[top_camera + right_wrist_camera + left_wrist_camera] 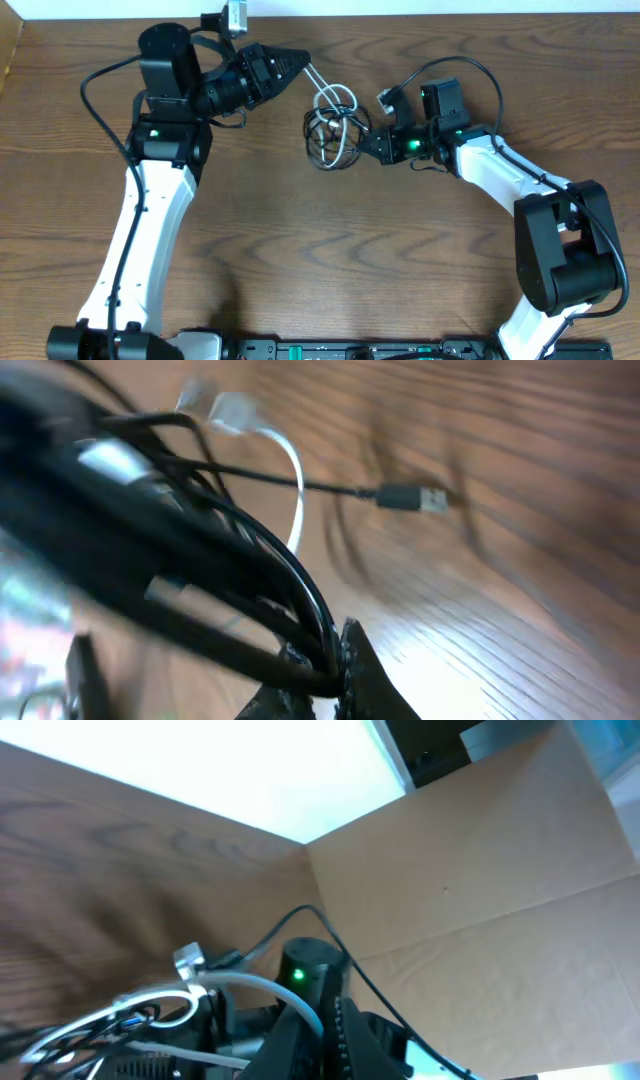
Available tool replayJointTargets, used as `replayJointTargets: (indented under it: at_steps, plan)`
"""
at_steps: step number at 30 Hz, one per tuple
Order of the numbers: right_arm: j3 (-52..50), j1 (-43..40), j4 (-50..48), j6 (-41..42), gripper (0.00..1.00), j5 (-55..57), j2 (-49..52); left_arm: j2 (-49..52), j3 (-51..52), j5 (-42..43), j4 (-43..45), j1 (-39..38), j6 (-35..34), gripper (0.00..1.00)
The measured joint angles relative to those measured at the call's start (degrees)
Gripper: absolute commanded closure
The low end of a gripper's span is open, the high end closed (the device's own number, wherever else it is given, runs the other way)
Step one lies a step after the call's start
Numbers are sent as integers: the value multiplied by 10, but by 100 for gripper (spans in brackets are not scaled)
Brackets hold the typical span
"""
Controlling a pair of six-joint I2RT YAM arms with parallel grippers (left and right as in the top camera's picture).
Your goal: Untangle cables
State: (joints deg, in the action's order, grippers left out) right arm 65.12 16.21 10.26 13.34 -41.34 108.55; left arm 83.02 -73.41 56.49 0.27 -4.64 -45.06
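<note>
A white cable (pixel 337 100) and a black cable (pixel 322 140) hang looped together between the two grippers over the wooden table (pixel 300 250). My left gripper (pixel 303 62) points right and is shut on the white cable's upper end. In the left wrist view the white cable (pixel 255 985) arcs into the left gripper (pixel 328 1025). My right gripper (pixel 362 143) is shut on black strands at the tangle's right side. In the right wrist view the black cable (pixel 300 585) runs into the right gripper (pixel 335 665), and its USB plug (pixel 412 497) dangles beyond.
A white wall (pixel 480 870) stands behind the table's far edge. A black rail (pixel 330 350) runs along the front edge between the arm bases. Thick black arm wires (pixel 480 70) loop above the right wrist.
</note>
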Motion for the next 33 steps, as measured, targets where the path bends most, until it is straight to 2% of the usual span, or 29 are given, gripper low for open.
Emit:
replayJointTargets:
  at_steps: [11, 21, 33]
  plan:
    - [0, -12, 49, 104, 99, 121, 0, -5, 0, -1, 4, 0, 0, 93]
    - [0, -32, 106, 139, 99, 188, 0, -5, 0, -64, 5, 2, -1, 93]
    - [-5, -88, 157, 161, 99, 277, 9, -36, 0, -118, 62, 20, -2, 93]
